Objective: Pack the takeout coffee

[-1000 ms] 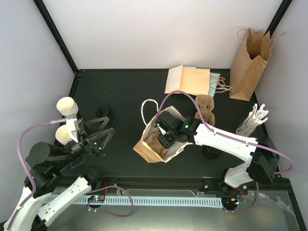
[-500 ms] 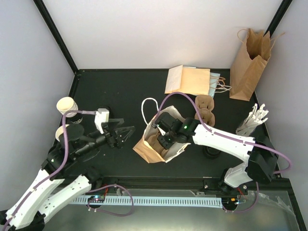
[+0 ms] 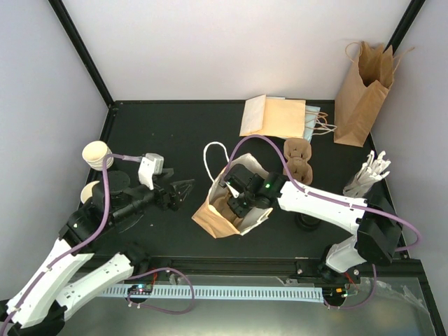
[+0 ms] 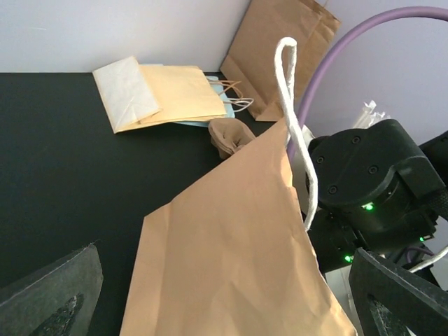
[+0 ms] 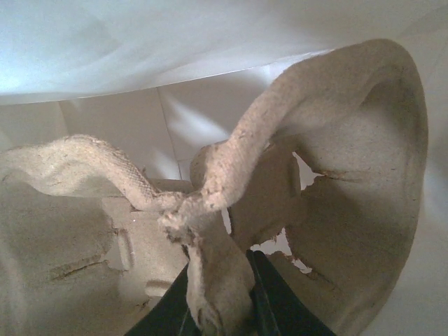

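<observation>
Status: right gripper (image 5: 220, 308) clenched on centre ridge of pulp carrier (image 5: 336, 140), deep inside open kraft bag (image 4: 231, 259), likely seating the tray on the bag floor so cups can ride upright. Left gripper (image 3: 180, 189) spread wide, empty, aimed at the bag's outer wall, probably to steady it. Coffee cups (image 3: 96, 152) stand at left edge of table (image 3: 189, 133), well apart from bag; none seen in carrier yet

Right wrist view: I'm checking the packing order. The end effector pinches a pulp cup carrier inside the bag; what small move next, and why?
Probably settle the pulp cup carrier onto the bag floor, then release. The right end effector grips its ridge inside the kraft bag, and the paper cups wait outside.
</observation>
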`<state>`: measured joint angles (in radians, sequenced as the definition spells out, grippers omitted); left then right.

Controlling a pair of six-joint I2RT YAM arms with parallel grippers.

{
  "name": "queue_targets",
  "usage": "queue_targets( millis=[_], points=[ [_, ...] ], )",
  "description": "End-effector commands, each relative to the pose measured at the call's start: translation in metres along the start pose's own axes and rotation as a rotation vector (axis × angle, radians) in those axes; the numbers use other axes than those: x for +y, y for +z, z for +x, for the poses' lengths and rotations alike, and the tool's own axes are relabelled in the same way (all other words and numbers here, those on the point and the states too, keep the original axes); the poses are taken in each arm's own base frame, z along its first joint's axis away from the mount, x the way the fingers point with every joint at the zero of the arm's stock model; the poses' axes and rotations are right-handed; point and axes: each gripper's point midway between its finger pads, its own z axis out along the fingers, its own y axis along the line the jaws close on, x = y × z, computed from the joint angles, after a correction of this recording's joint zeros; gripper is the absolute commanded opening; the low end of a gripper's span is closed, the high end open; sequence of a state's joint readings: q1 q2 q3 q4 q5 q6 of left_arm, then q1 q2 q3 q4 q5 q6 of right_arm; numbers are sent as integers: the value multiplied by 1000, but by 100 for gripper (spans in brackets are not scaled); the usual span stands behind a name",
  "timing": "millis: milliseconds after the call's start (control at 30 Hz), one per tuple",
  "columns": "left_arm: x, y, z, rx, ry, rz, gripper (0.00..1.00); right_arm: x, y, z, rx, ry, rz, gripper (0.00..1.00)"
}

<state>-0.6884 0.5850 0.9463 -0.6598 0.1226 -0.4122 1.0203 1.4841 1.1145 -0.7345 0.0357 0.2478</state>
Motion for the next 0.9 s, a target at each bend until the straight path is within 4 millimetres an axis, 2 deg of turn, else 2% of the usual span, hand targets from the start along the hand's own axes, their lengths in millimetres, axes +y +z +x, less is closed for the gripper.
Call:
queue_targets(
  millis=[0,133,267,467,700,867],
  points=[
    [5,-1,-11,0,27,-54,99,-2,3,4,11,-13,6,16],
    [-8,9,-15,29,49,6,99,-3,3,3,11,-18,12,16],
    [-31,21,-14,81,81,133,98,-1,3,2,6,-25,4,16],
    [-45,38,-3,177,27,216,85,-1,2,-1,-4,-39,5,17],
    [-43,57,12,264,7,125,79,-3,1,0,-3,-48,17,17],
    [-36,65,22,350,25,-4,68,-3,2,-1,-3,-56,15,17]
  ],
)
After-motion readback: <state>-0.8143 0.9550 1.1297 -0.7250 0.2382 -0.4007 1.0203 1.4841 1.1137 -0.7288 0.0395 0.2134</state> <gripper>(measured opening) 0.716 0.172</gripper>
